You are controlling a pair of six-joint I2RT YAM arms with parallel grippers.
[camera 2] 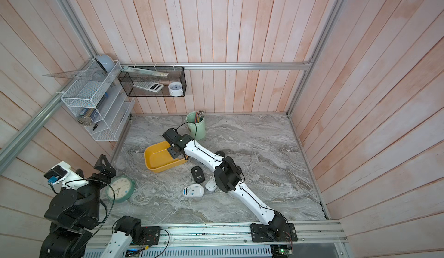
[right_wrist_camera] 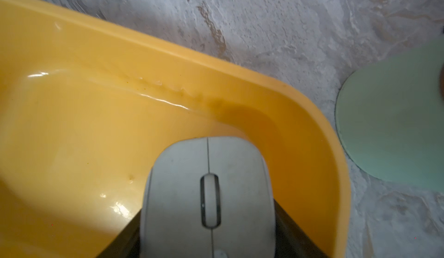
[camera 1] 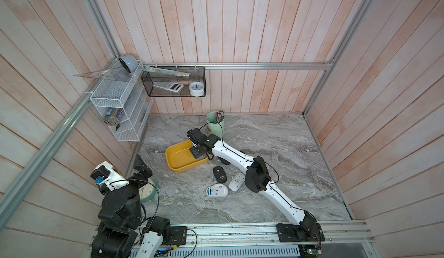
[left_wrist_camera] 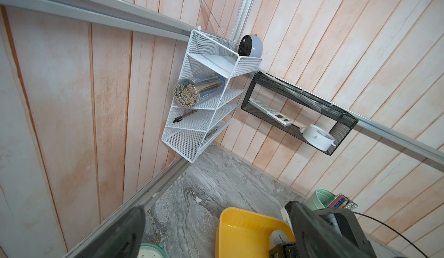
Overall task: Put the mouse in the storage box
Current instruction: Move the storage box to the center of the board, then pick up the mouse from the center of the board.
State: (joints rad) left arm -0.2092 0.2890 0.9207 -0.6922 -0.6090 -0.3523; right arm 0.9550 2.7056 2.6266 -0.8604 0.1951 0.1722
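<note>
The yellow storage box (camera 1: 185,169) (camera 2: 158,168) lies at the middle left of the marble table. My right gripper (camera 1: 196,151) (camera 2: 174,150) hangs over the box's right end. It is shut on a white mouse (right_wrist_camera: 182,184), whose wheel faces the wrist camera between the dark fingers (right_wrist_camera: 125,235). The mouse sits within the box's rim (right_wrist_camera: 192,59), near the corner by the green cup; whether it touches the floor of the box I cannot tell. A sliver of the mouse (left_wrist_camera: 278,237) shows in the left wrist view. My left gripper (camera 2: 94,170) (left_wrist_camera: 216,240) is open and empty, at the table's left edge.
On the table right of the box lie a black mouse (camera 1: 219,174) and two white mice (camera 1: 217,190) (camera 1: 236,181). A green pencil cup (camera 1: 215,124) stands behind the box. A teal clock (camera 2: 120,188) lies under my left arm. A white wire rack (camera 1: 120,110) and a black mesh basket (camera 1: 173,81) hang on the walls.
</note>
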